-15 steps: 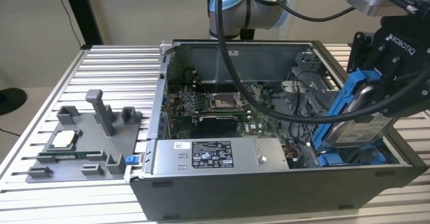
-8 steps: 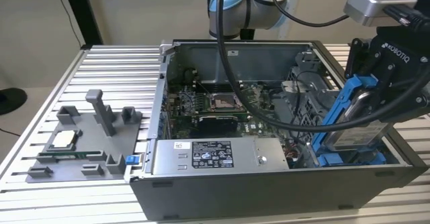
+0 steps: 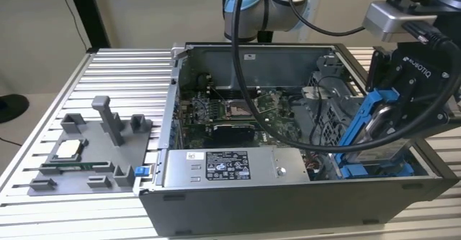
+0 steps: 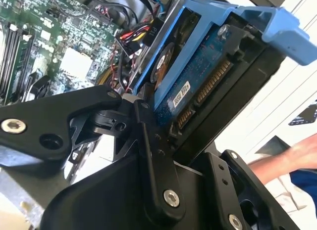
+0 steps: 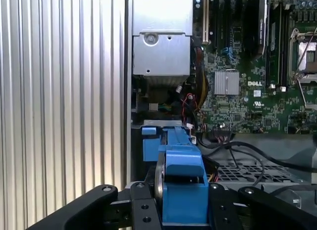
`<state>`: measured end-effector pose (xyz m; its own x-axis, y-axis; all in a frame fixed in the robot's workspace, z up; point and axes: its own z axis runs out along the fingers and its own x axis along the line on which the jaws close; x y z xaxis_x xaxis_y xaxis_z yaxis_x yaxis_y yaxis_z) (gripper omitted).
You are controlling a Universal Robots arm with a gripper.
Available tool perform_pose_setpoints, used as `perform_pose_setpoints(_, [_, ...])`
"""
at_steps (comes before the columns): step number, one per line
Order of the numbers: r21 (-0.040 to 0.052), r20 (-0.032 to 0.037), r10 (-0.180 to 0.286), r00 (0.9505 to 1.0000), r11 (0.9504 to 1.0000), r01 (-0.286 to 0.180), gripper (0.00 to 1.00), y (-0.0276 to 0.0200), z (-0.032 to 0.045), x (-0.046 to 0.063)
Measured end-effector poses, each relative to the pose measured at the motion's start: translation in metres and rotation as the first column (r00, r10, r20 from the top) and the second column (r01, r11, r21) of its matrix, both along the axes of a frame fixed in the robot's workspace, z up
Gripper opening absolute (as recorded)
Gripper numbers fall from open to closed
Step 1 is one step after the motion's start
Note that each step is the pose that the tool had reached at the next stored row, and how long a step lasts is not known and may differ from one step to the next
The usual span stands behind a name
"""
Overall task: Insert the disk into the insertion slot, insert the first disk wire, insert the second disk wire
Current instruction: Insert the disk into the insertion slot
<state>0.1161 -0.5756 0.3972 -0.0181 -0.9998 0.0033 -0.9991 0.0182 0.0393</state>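
My gripper (image 3: 394,125) is shut on the disk (image 3: 383,138), a silver-grey drive in a bright blue carrier frame (image 3: 364,122). It holds the disk tilted steeply on edge over the case's front corner at the exterior view's right. Just below lies the insertion slot (image 3: 376,170) with its blue rails. In the second wrist view the black fingers (image 4: 148,146) clamp the disk (image 4: 198,76), circuit-board side showing. In the first wrist view the carrier (image 5: 183,183) sits between the fingers (image 5: 142,210), above the slot's blue tabs (image 5: 151,141). Loose coloured wires (image 5: 190,99) lie nearby; which are the disk wires I cannot tell.
The open computer case (image 3: 288,207) stands on a ribbed metal table (image 3: 122,67), with the power supply (image 3: 230,167) and motherboard (image 3: 230,110) inside. Black arm cables (image 3: 249,78) hang over it. A grey fixture tray (image 3: 94,148) sits at the exterior view's left. A person's arm (image 4: 277,163) is beside the table.
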Motion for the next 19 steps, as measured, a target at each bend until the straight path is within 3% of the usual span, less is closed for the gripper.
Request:
perform_pose_setpoints(5, [0.0, 0.0, 0.0, 1.0, 1.0, 0.0, 0.0, 0.0001, -0.007, 0.0])
perform_pose_setpoints(10, [-0.0001, -0.0002, 0.0, 1.0, 1.0, 0.0, 0.0, 0.0002, -0.0079, 0.0001])
perform_pose_setpoints(11, [-0.0003, -0.0001, 0.0, 1.0, 1.0, 0.0, 1.0, 0.0001, -0.0079, 0.0001])
perform_pose_setpoints(19, [0.0, -0.0001, 0.0, 1.0, 1.0, 0.0, 1.0, 0.0002, -0.008, 0.0002])
